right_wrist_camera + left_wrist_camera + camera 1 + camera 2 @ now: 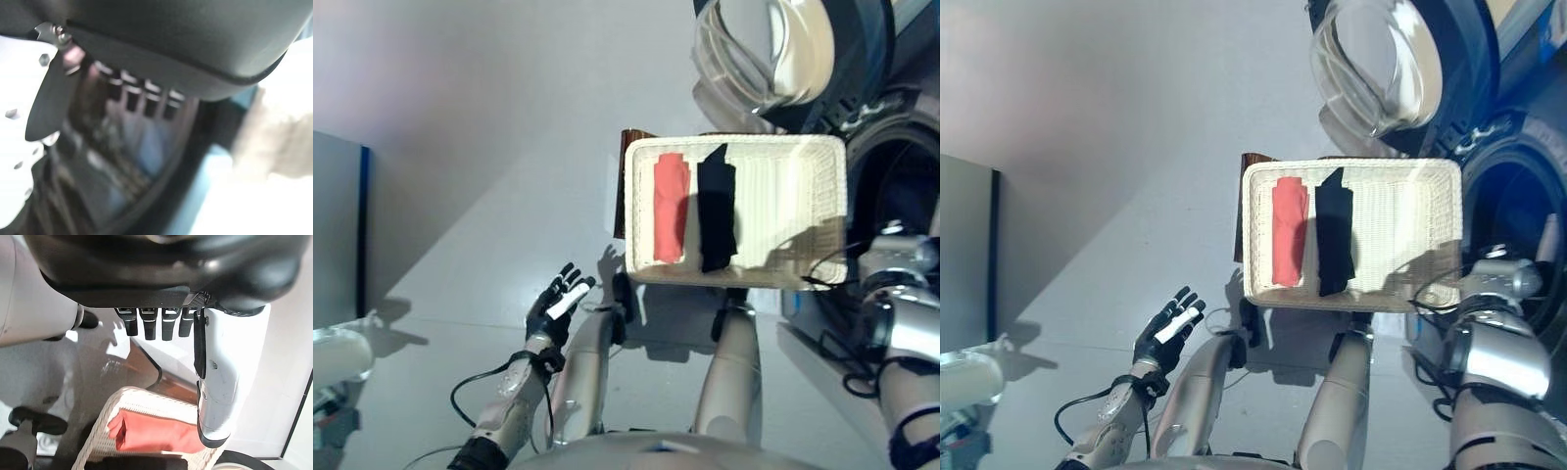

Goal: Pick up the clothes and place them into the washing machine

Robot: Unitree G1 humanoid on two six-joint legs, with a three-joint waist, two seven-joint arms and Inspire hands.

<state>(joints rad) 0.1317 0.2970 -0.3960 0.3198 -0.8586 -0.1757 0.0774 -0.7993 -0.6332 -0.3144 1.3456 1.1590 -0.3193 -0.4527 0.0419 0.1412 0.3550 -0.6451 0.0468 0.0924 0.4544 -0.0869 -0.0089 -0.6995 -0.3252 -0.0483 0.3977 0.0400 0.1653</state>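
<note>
In the white basket [822,211] beside the washing machine's open drum [901,186], the red cloth [672,208] and the black cloth [717,208] lie side by side, the left hand [558,302] hangs spread and empty over the floor, and the right hand [137,95] has straight fingers before the drum.

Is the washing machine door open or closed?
Open. The round glass door is swung out and away from the dark drum opening, beside the white basket that holds the clothes.

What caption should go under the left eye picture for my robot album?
A white basket holds red cloth and black cloth beside the open washing machine; left hand open.
</note>
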